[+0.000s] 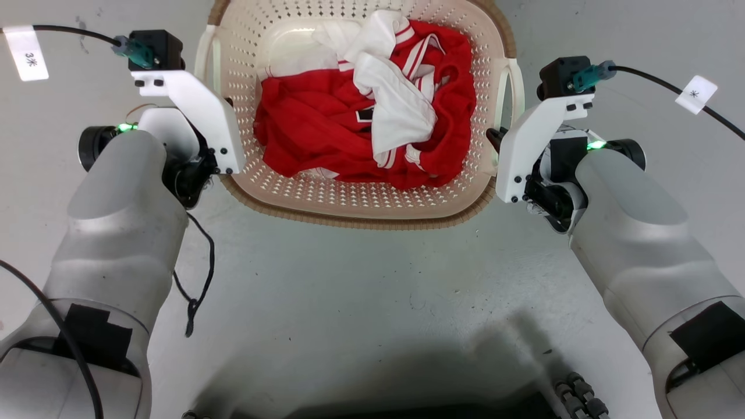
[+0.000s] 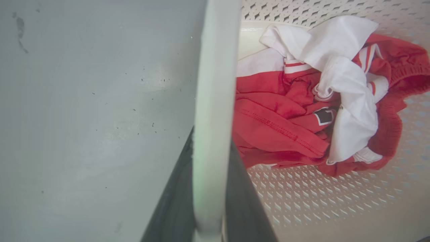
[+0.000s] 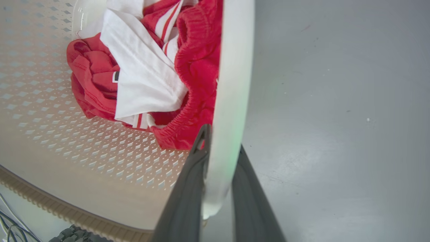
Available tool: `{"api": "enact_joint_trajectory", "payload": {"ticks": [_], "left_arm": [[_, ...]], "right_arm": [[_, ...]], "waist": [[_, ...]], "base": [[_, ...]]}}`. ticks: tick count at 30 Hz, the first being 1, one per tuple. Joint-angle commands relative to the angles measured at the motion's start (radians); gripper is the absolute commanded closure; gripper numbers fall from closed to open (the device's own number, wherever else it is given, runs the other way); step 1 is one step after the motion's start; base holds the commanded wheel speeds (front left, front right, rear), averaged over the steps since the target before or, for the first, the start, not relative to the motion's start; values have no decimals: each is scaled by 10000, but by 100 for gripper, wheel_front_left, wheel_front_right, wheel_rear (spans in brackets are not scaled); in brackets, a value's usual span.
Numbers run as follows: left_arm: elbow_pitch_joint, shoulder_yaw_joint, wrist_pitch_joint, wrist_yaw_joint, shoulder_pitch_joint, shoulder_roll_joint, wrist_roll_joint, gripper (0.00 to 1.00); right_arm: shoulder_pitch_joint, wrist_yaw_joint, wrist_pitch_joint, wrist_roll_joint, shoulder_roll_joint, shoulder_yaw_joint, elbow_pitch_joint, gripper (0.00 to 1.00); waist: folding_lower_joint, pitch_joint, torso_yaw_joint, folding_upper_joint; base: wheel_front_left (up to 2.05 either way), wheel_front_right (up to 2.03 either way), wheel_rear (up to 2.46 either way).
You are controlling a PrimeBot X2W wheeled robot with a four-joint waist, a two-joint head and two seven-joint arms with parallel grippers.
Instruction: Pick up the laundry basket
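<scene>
Biggest worry, tbh: if one side got raised ahead of the other, the basket point(image 1: 349, 195) could be tipped and a thin handle yanked out of the fingers. The left gripper point(image 2: 212, 136) was clamped shut on the left handle point(image 2: 215, 67), the right gripper point(image 3: 221, 137) on the right handle point(image 3: 235, 50). The basket looked to be parked on the floor point(image 1: 372, 291) between the arms, with red and white clothes point(image 1: 326, 128) heaped inside.
</scene>
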Motion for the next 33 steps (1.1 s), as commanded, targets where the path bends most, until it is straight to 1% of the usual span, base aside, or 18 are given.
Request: {"api": "enact_joint_trajectory", "payload": {"ticks": [1,7,15,26,33], "left_arm": [[-99,-128,21,-42,-15,-190,-190,100],[4,-581,142,-45,63,-267,-577,100],[342,-1217,564,-68,316,-554,-944,100],[701,-1686,1445,-90,1050,-1157,-1733,100],[862,-1871,2197,-104,1414,-1370,-2196,100]], "right_arm": [[2,140,47,152,244,184,-59,100],[-19,142,179,511,263,563,20,100],[142,150,714,975,291,1015,143,100],[709,161,1701,1448,376,1522,387,100],[1089,162,2694,1902,399,1625,466,100]], "waist": [[0,-43,3,0],[0,-279,34,0],[0,-1102,108,0],[0,-2851,345,0],[0,-3881,455,0]], "base": [[0,0,0],[0,0,0],[0,0,0],[0,0,0],[0,0,0]]}}
